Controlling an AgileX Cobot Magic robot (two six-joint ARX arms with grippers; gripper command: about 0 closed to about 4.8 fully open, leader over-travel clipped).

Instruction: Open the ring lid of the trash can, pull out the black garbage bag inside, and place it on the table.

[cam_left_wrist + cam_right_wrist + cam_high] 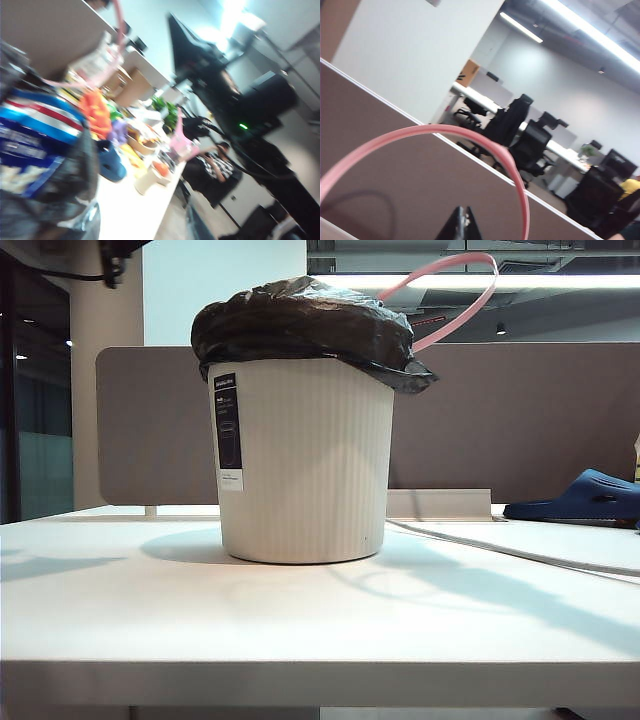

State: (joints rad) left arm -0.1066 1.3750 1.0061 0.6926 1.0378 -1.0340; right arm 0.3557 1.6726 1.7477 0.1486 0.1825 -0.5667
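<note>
Currently the trash can (pixel 305 465) stands upright near the middle of the tabletop (pixel 300 625), black label strip facing the front edge. The black garbage bag (pixel 300 325) sits in it, bulging above the rim and draped over the rim on all visible sides. The ring lid (pixel 455 295) is raised, tilted up behind the can toward the tabletop's right side, its lower end hidden behind the bag.

Right hand (pixel 462 225): only the dark fingertips show, pressed together, closed; the pink ring lid (pixel 470 137) arcs around them; contact cannot be told.

Left hand: only faintly visible in its blurred wrist view; it is partly open. That view shows a stretch of the pink ring lid (pixel 119 30) and crinkled bag plastic (pixel 75 175) up close.

A dark blue slipper (pixel 585 497) lies at the right edge, before the grey-brown partition panel (pixel 520 420).
</note>
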